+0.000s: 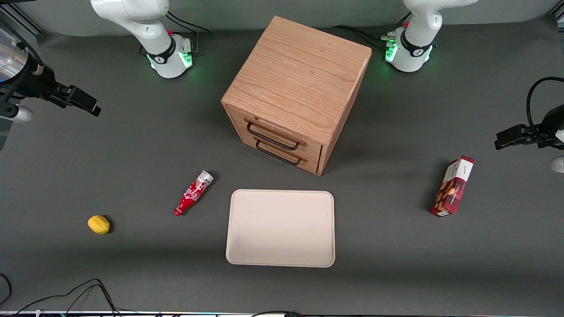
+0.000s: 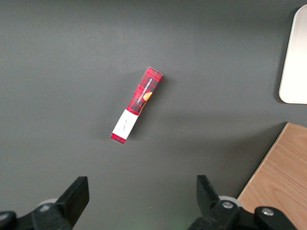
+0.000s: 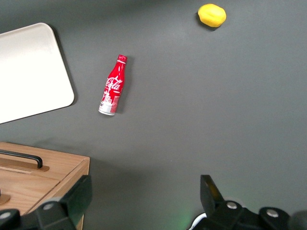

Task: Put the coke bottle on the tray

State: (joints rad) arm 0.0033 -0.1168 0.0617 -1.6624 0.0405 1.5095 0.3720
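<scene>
The coke bottle (image 1: 193,193) lies on its side on the dark table beside the tray, its red cap pointing toward the front camera and its silver base toward the cabinet. It also shows in the right wrist view (image 3: 113,92). The cream-beige tray (image 1: 280,228) lies flat in front of the wooden drawer cabinet, with nothing on it; its corner shows in the right wrist view (image 3: 33,72). My right gripper (image 1: 90,105) hangs high at the working arm's end of the table, well away from the bottle. Its fingers (image 3: 211,191) are wide open and hold nothing.
A wooden cabinet (image 1: 296,92) with two black-handled drawers stands farther from the camera than the tray. A yellow lemon (image 1: 98,224) lies toward the working arm's end. A red snack box (image 1: 452,186) lies toward the parked arm's end. Cables run along the front edge.
</scene>
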